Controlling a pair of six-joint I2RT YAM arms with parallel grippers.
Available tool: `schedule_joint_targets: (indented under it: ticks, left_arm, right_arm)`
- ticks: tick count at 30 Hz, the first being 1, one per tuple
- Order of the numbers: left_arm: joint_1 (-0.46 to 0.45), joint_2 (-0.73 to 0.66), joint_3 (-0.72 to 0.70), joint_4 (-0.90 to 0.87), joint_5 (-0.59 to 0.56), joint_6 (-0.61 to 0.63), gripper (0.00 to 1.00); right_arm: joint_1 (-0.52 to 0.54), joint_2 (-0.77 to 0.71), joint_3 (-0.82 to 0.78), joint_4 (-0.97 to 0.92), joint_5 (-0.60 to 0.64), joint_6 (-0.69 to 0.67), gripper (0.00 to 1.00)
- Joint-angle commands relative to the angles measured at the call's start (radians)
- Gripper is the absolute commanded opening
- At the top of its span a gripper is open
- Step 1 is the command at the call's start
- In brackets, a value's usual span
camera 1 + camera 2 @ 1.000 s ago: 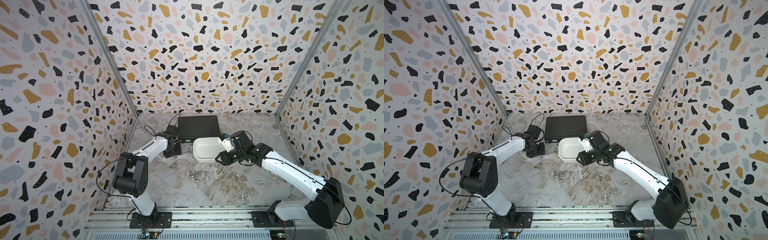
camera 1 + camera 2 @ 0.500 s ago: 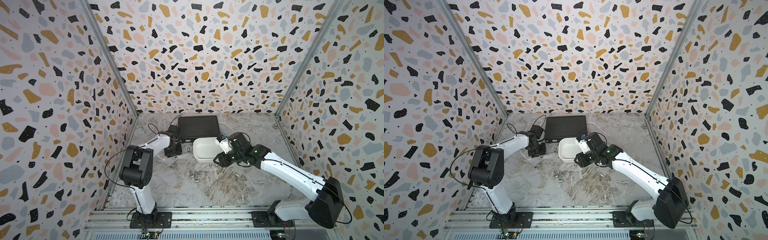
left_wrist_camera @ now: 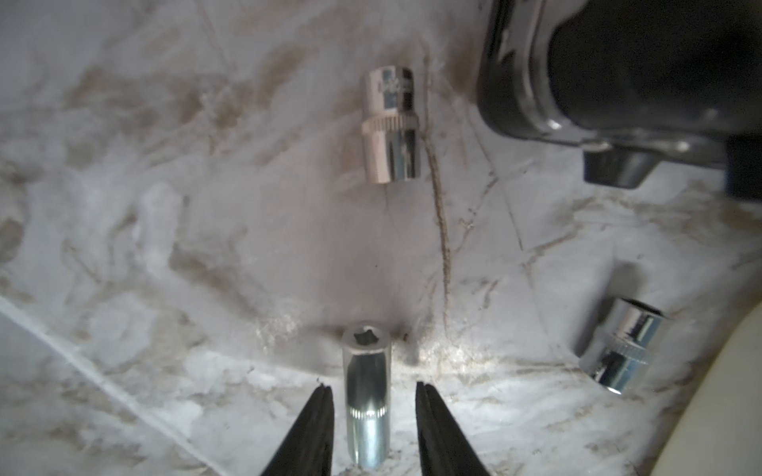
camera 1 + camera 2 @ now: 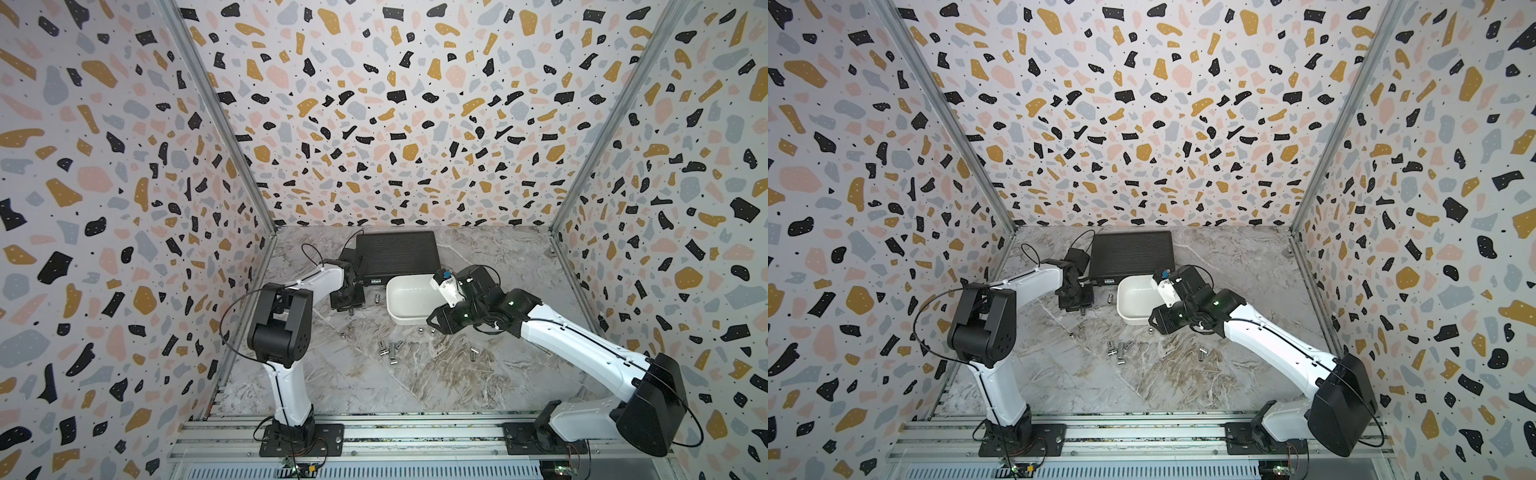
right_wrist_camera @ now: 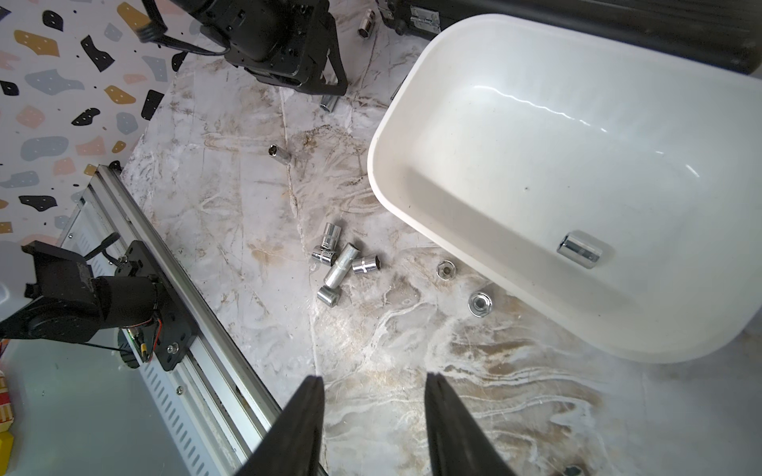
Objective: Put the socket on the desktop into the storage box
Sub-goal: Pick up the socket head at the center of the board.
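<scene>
Left end effector (image 3: 373,385) narrowly straddles a long socket (image 3: 367,395), seemingly not touching; right end effector (image 5: 374,376) parted, empty, fingers (image 5: 297,432) cropped.

The right gripper (image 5: 373,377) hangs over the desktop (image 5: 247,206), its two black fingers (image 5: 297,424) apart with only bare marble between them. Straight ahead of the fingertips, five chrome sockets (image 5: 342,263) lie in a loose cluster. Ahead and off to one finger's side sits the storage box (image 5: 515,156), with a single socket (image 5: 579,249) lying on its floor. Two upright sockets (image 5: 479,304) stand just outside the wall nearest the fingers. Farther ahead lies a lone socket (image 5: 279,154), and beyond the box a black case (image 5: 618,24).
</scene>
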Motion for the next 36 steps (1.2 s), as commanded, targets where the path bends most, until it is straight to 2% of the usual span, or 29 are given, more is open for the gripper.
schedule_joint_targets:
  ticks: [1, 4, 9, 15, 19, 26, 29, 31, 36]
  left_arm:
    - [0.005, 0.011, 0.026, -0.020, -0.017, 0.009, 0.36]
    - [0.004, 0.018, 0.020, -0.018, -0.018, 0.010, 0.33]
    - [0.006, 0.025, 0.013, -0.015, -0.014, 0.010, 0.14]
    - [0.005, 0.008, -0.001, -0.015, -0.018, 0.016, 0.01]
    - [0.005, 0.000, -0.009, -0.014, -0.026, 0.019, 0.03]
    - [0.005, 0.041, -0.001, -0.018, -0.025, 0.020, 0.31]
    - [0.005, 0.048, -0.001, -0.016, -0.025, 0.022, 0.36]
    - [0.005, 0.049, -0.004, -0.015, -0.024, 0.021, 0.33]
    - [0.005, 0.045, -0.006, -0.014, -0.027, 0.023, 0.08]
  right_arm:
    - [0.006, -0.012, 0.001, 0.007, 0.016, 0.001, 0.45]
    - [0.006, -0.013, 0.001, 0.002, 0.023, 0.001, 0.45]
    - [0.006, -0.014, 0.007, 0.000, 0.028, 0.000, 0.45]
    - [0.006, -0.012, 0.018, -0.009, 0.032, -0.005, 0.45]
    - [0.006, -0.009, 0.021, -0.012, 0.035, -0.007, 0.45]
    - [0.006, -0.013, 0.021, -0.017, 0.047, -0.010, 0.45]
    - [0.006, -0.015, 0.021, -0.018, 0.050, -0.008, 0.45]
    - [0.006, -0.016, 0.020, -0.017, 0.052, -0.008, 0.45]
    - [0.006, -0.021, 0.018, -0.017, 0.061, -0.009, 0.45]
